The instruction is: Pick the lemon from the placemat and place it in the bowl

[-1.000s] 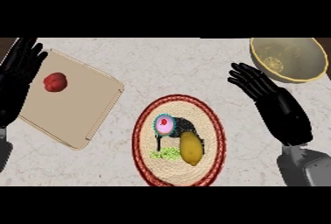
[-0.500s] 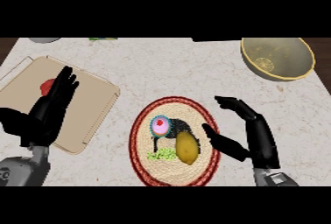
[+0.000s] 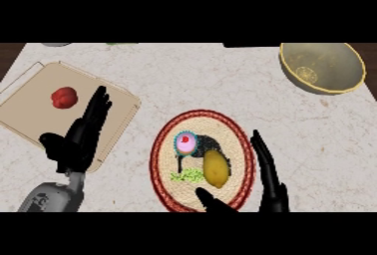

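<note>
A pale marbled counter (image 3: 221, 79) filled the view from above. Near its centre lay a round woven placemat with a red rim (image 3: 200, 119) and a bird design, and on its lower right part rested an oval yellow lemon (image 3: 215, 168). A shallow yellow-green bowl (image 3: 321, 67) stood at the upper right, well apart from the placemat. At the left lay a tan rectangular cutting board (image 3: 33, 107) with a small red fruit (image 3: 64, 97) on it.

The black right hand (image 3: 267, 174) was open with straight fingers, standing just right of the lemon over the placemat's rim; its thumb reached in below the lemon and it held nothing. The black left hand (image 3: 80, 137) was also open and empty, fingers extended upward over the board's right edge, near the red fruit.
</note>
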Tool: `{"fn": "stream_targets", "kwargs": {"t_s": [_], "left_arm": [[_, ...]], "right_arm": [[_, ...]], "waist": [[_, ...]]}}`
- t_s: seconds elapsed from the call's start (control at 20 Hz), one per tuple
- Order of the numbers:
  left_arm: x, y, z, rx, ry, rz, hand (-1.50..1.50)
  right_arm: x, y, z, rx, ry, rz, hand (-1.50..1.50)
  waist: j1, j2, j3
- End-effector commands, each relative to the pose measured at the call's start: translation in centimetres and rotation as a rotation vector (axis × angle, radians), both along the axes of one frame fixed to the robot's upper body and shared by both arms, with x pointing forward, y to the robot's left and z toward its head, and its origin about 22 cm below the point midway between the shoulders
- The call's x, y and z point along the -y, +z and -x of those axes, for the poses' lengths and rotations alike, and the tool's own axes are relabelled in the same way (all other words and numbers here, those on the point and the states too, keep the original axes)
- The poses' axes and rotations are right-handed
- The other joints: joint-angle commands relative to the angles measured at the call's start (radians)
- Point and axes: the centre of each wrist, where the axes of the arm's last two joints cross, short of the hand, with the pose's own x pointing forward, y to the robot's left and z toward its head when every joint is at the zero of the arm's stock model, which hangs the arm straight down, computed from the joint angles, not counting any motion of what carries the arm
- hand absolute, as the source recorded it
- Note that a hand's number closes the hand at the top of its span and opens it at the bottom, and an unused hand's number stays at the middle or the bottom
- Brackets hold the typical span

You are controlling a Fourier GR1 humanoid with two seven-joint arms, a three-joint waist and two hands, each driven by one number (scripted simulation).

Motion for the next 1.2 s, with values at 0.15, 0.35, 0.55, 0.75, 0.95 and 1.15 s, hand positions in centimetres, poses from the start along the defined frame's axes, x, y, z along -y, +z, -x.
{"fn": "stream_targets", "kwargs": {"t_s": [0.15,0.35,0.55,0.75,0.95,1.15], "left_arm": [[1.6,-0.2,-0.2,0.013,-0.015,0.004,0.00],[1.5,0.2,0.2,0.024,-0.037,-0.003,0.00],[1.9,0.2,-0.5,0.020,-0.022,0.002,0.00],[1.7,0.0,-1.1,0.012,-0.054,0.010,0.00],[1.5,-1.1,0.0,0.027,-0.027,0.009,0.00],[2.4,-1.3,0.6,0.020,-0.027,0.007,0.00]], "right_arm": [[0.0,4.7,1.9,-0.140,-0.138,0.100,-1.50],[-1.3,6.2,1.0,-0.304,-0.103,0.116,-1.50],[-1.3,6.1,0.6,-0.478,-0.102,0.149,-1.50],[-1.4,8.0,-1.2,-0.588,-0.090,0.166,-1.50],[-0.9,7.9,-2.3,-0.671,-0.083,0.172,-1.50],[-2.4,5.8,-1.0,-0.660,-0.032,0.164,-1.50]], "waist": [[0.015,0.004,-0.001],[0.037,0.008,0.001],[0.033,0.008,0.003],[0.036,0.010,0.003],[0.037,0.009,0.003],[0.033,0.007,0.004]]}}
